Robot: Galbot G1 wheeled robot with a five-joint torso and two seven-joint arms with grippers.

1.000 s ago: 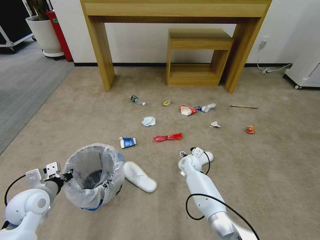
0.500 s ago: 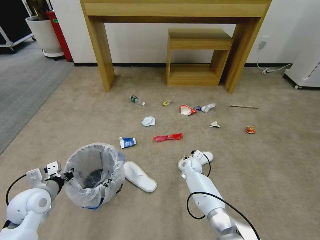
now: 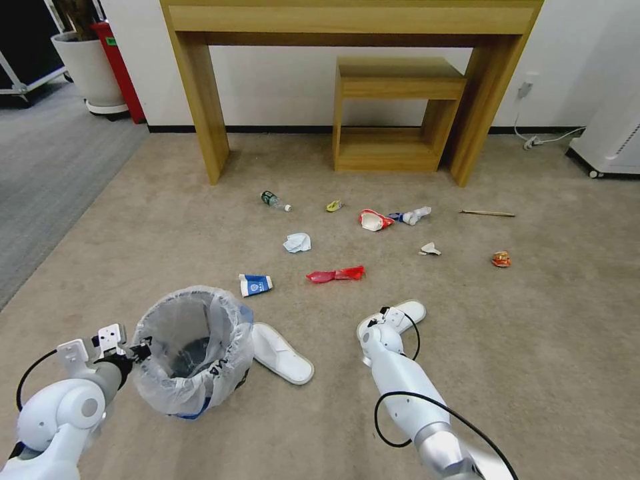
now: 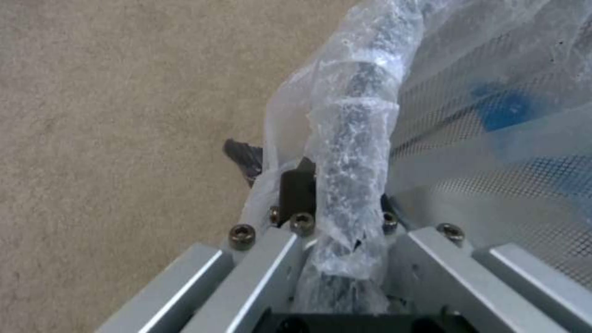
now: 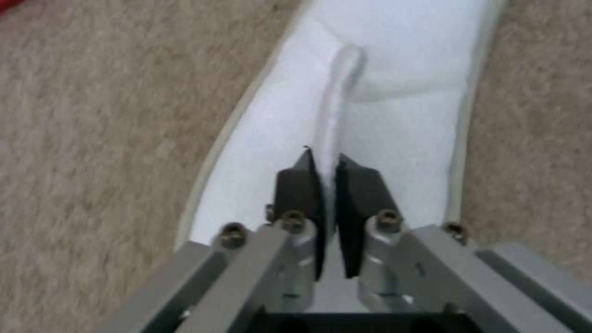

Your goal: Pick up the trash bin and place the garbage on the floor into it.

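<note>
Progress looks early. The trash bin (image 3: pixel 190 350) at lower left of the head view is gripped at its bagged rim by the left claw (image 3: pixel 137 350), whose fingers are clamped on the rim (image 4: pixel 354 194) in the left wrist view. Whether the bin is lifted clear of the floor (image 3: pixel 533 333) I cannot tell. Inside it no litter is plainly visible, so the collecting appears barely begun.

The right claw (image 3: pixel 375 325), low centre, is closing on the raised strap of a white slipper (image 5: pixel 370 92). The other slipper (image 3: pixel 280 353) lies just beside the bin. Further up the frame, the paper cup (image 3: pixel 255 285), red wrapper (image 3: pixel 335 274), crumpled paper (image 3: pixel 297 242), bottle (image 3: pixel 275 200), stick (image 3: pixel 487 213) and orange wrapper (image 3: pixel 501 259) are all on the carpet, well apart from both claws.
</note>
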